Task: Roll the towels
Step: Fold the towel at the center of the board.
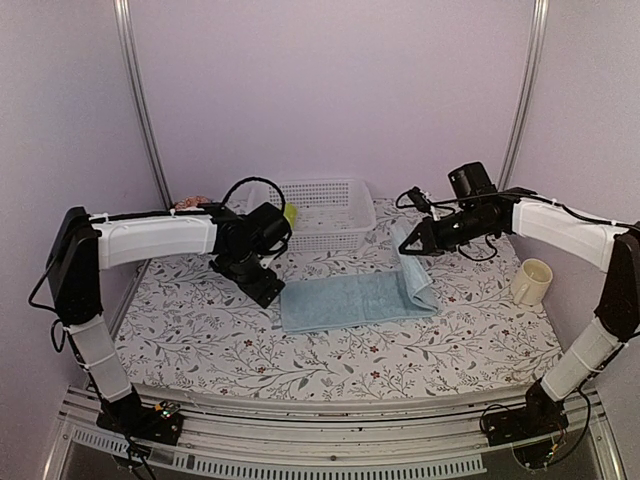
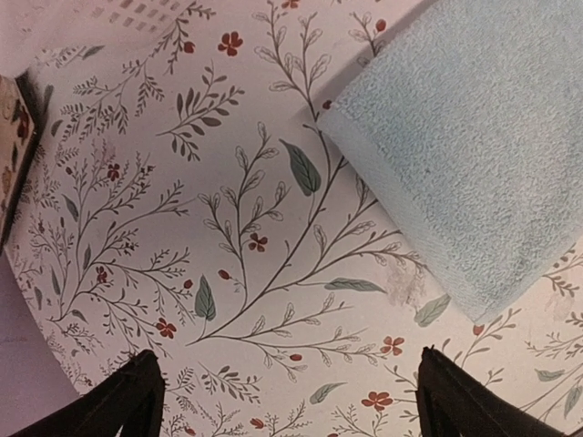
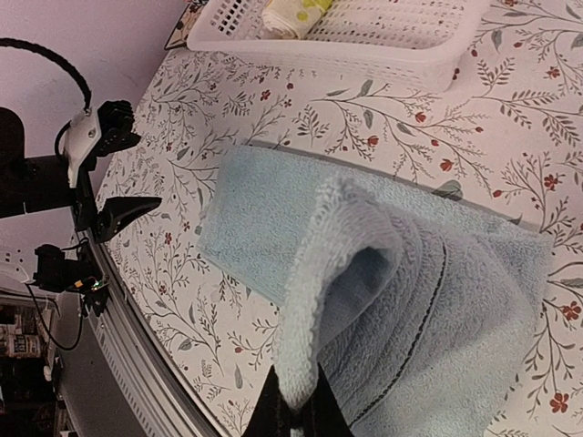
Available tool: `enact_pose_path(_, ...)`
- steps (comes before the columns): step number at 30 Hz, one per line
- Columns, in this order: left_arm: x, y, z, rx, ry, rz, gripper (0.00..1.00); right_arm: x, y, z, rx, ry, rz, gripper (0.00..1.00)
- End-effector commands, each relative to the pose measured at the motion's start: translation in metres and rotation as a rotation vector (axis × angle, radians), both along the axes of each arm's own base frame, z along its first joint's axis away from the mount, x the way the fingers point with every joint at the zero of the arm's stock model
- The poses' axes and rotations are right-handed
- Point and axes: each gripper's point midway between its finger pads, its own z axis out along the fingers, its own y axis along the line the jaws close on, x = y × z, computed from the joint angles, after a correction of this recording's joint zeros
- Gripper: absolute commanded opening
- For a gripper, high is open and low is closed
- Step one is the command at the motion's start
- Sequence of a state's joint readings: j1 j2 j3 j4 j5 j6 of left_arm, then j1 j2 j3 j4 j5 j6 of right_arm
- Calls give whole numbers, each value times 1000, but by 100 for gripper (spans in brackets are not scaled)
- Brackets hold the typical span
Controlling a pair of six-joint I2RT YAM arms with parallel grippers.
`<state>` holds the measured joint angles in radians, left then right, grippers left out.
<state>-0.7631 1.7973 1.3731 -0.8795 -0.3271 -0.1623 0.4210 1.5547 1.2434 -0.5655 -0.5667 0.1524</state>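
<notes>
- On the counter (image 1: 330, 350), floral-print cover: two towels counted, one pale blue, one yellow-green.
- Pale blue towel (image 1: 340, 300): one, mid-counter, just in front of the basket. The left and middle parts lie flat. The right end is lifted off the surface and turned over toward the left.
- Yellow-green towel (image 1: 290, 214): one, inside the basket at its left end. The right wrist view shows it as a bundle against the basket wall.
- Basket (image 1: 330, 238): one, white, perforated, at the back of the counter.
- Mug (image 1: 531, 281): one, cream, upright at the right edge, well apart from both towels.
- Right pincer (image 1: 412, 243): one, pressed together on the raised edge of the pale blue towel. In the right wrist view the cloth hangs in a fold from the fingertips (image 3: 301, 414).
- Left pincer (image 1: 265, 290): one, spread wide and holding nothing. It sits low over bare counter just beside the pale blue towel's left end. In the left wrist view both fingers (image 2: 118, 405) are clear of the cloth.
</notes>
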Motion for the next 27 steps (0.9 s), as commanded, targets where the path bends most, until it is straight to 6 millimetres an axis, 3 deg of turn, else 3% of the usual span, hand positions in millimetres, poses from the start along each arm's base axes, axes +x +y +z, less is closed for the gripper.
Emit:
enact_pose_path(1, 2, 7, 2, -1, -16, 22, 97, 7, 37, 20, 77, -44, 67, 2)
enact_pose_path(7, 3, 10, -1, 6, -19, 30, 97, 10, 69, 22, 91, -46, 125, 2)
enact_pose_path(17, 5, 29, 0, 13, -42, 84, 97, 0, 119, 6, 102, -15, 216, 3)
enact_pose_path(27, 4, 37, -4, -3, -37, 105, 97, 9, 132, -8, 95, -8, 211, 3)
